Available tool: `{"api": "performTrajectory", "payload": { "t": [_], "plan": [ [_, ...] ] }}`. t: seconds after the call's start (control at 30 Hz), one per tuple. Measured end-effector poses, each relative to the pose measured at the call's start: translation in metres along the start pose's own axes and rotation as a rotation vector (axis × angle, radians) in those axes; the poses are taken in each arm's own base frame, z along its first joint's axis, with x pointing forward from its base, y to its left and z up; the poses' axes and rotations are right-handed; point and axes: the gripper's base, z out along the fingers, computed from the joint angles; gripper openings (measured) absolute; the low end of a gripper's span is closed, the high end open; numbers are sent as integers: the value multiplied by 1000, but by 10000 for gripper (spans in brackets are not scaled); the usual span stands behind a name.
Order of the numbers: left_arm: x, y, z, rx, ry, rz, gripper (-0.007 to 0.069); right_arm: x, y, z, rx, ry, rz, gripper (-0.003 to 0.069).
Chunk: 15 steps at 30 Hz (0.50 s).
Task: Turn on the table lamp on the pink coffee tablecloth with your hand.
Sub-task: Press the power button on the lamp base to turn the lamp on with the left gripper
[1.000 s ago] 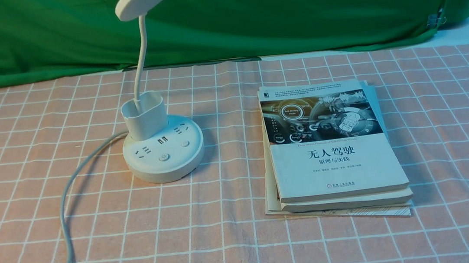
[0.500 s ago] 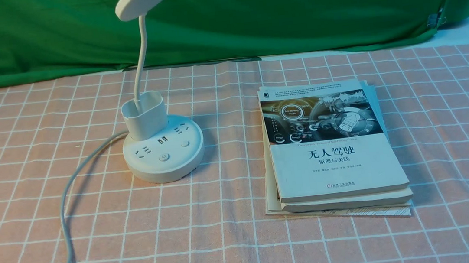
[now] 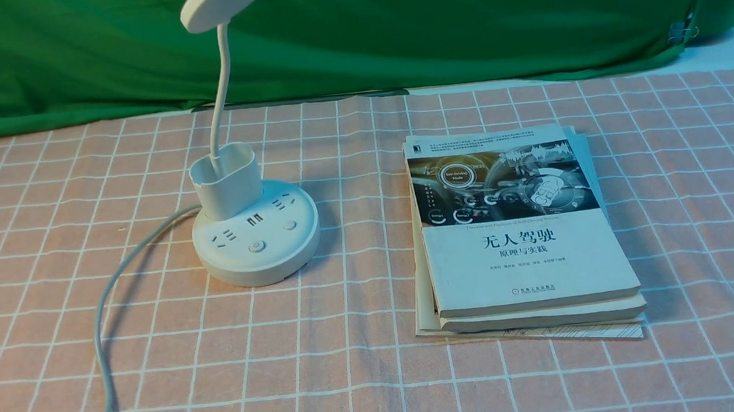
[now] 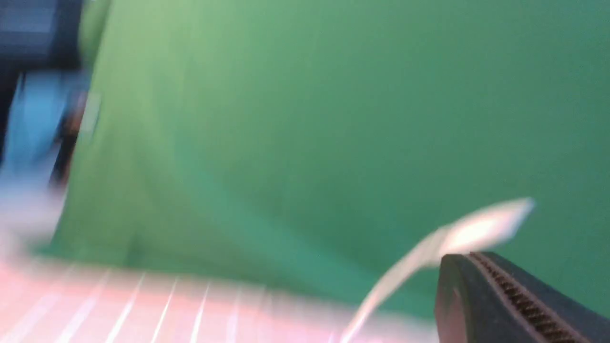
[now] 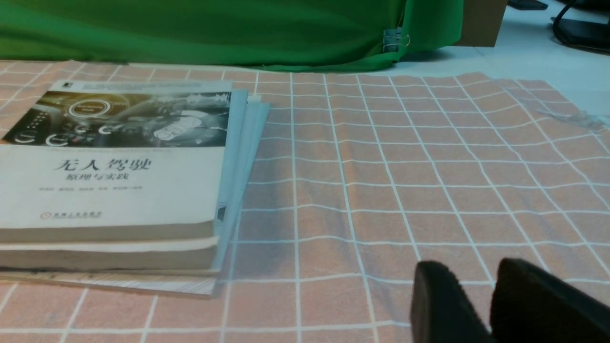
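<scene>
Since neither arm is seen in the front view, the press is judged not yet begun: the white table lamp [image 3: 255, 241], with flat disc head, bendy neck and round socketed base, stands left of centre on the salmon-pink, white-gridded tablecloth [image 3: 358, 377] over the tabletop. Of the left gripper [image 4: 505, 295] only one ribbed dark finger is shown, blurred, so its state cannot be told; the right gripper [image 5: 483, 281] is held partly open, pinching nothing. As two round buttons [image 3: 256, 247] are carried by the base, the wrong one could be pressed; the light base could be shoved, or the grey cord [image 3: 104, 343] snagged. On the white paperback [image 3: 522, 251] topping the book stack, "无人驾驶" and "原理与实践" can be read.
</scene>
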Motion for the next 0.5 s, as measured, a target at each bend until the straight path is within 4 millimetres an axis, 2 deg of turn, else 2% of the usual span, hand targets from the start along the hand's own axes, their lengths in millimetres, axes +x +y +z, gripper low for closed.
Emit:
{"api": "performTrajectory", "payload": {
  "t": [0.03,0.13,0.17,0.23,0.27,0.4,0.5],
  "plan": [
    [13,4,22,-41,149,-13,2,0,0,0,0,0,0,238],
    [37,6,60,-77,380,-95,2,0,0,0,0,0,0,238],
    [41,5,68,-73,421,-125,2,0,0,0,0,0,0,238],
    [58,3,95,-42,581,-129,2,0,0,0,0,0,0,238],
    [61,2,100,-40,606,-154,2,0,0,0,0,0,0,238],
    [88,-4,147,52,843,-178,2,0,0,0,0,0,0,238],
    [96,-13,175,123,956,-155,2,0,0,0,0,0,0,238]
  ]
}}
